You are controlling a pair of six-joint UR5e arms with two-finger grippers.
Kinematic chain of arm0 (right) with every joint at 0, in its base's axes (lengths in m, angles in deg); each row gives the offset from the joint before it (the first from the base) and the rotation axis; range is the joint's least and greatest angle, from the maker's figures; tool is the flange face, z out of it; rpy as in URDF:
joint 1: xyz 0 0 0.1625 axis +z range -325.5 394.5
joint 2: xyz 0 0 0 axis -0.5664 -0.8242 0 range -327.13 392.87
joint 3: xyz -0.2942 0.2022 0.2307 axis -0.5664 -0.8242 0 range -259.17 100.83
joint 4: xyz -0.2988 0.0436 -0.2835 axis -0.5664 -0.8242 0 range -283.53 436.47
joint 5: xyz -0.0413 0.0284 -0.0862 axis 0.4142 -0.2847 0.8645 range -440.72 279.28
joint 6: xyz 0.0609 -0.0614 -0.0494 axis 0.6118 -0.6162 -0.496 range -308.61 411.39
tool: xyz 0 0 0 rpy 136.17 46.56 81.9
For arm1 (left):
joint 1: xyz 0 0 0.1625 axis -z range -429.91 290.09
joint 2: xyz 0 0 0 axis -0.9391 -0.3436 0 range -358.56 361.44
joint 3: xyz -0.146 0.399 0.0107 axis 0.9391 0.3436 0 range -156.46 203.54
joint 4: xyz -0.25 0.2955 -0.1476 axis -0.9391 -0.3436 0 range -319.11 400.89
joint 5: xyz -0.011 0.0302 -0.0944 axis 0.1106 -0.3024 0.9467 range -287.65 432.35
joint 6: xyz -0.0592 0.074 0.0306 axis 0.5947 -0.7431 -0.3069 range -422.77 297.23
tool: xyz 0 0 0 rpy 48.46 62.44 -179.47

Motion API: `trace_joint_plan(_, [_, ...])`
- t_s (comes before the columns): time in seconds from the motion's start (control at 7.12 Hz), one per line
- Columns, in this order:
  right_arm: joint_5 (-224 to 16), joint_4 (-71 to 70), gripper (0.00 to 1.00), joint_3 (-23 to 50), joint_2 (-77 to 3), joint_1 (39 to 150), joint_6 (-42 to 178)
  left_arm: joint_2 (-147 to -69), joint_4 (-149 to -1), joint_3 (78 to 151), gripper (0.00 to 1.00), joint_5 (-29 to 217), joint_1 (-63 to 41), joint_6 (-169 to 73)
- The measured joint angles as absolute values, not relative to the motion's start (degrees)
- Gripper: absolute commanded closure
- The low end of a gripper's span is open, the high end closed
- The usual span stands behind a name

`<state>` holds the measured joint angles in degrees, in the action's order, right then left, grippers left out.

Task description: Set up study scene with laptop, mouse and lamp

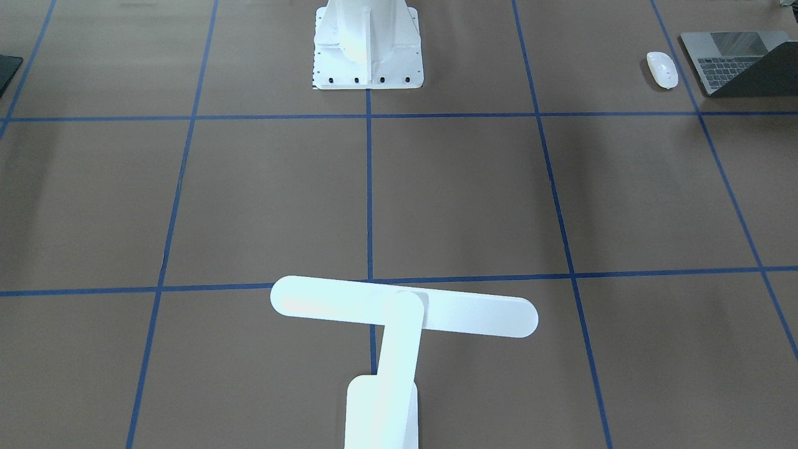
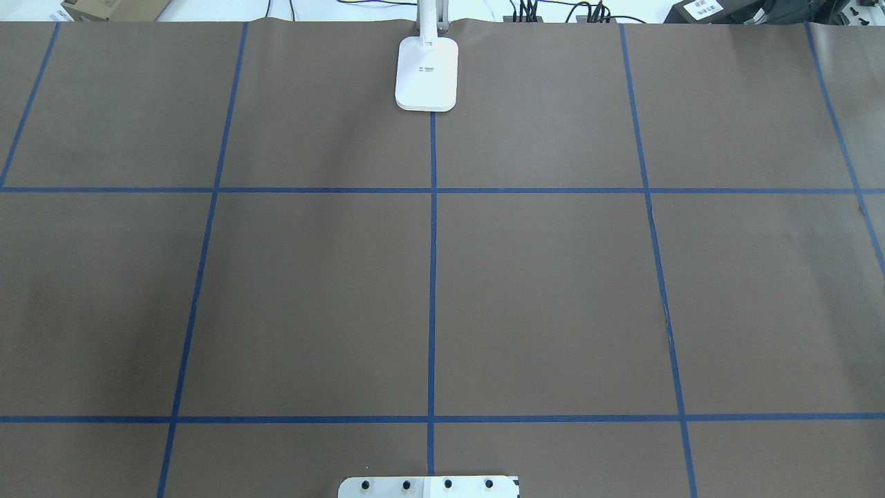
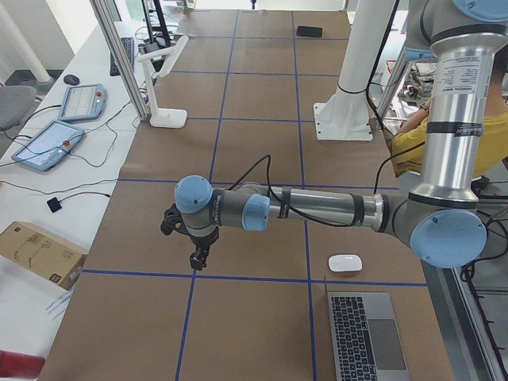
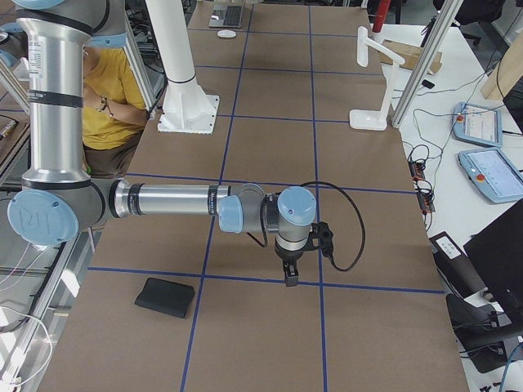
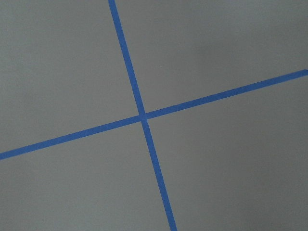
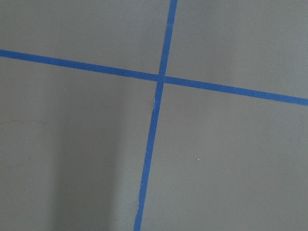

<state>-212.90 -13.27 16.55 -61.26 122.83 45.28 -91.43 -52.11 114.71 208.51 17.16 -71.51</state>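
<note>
The job looks like it has hardly begun. The laptop (image 1: 726,62) sits open at the end of the counter (image 2: 553,290) on the robot's left side, close to the robot's edge; its dark screen is tipped up. The mouse (image 1: 662,69) lies just beside the laptop, not touching it. The lamp (image 1: 399,308) stands well apart from both, in the middle of the far long edge, across from the robot; its long flat head reaches out over the counter like the top of a T. So the 3 things are not together yet; 2 are a pair, and 1 is far off.

The left tool (image 3: 197,260) hangs over the brown paper and points down, near a cross of blue tape lines (image 5: 142,117); the mouse and laptop are nearer the robot than it is. It shows only from the side, so I cannot tell if its fingers are spread or pressed together. The right tool (image 4: 290,276) hangs the same way toward the other end, with a black pad (image 4: 166,296) lying on the counter not far from it; I cannot tell about its fingers either. Both wrist cameras see only paper and tape; no task thing is under either tool.

I think nearly all the work is left; the laptop, mouse and lamp need to come to 1 spot, with the lamp shining over the laptop and the mouse at its side.
</note>
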Motion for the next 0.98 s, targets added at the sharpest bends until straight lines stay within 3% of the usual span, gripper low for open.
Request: trace_joint_plan(0.98, [-212.9,-13.27,0.0,16.55,-61.25,122.83,45.15,-96.23,-52.13,109.82,0.0,197.8,25.14,-72.59])
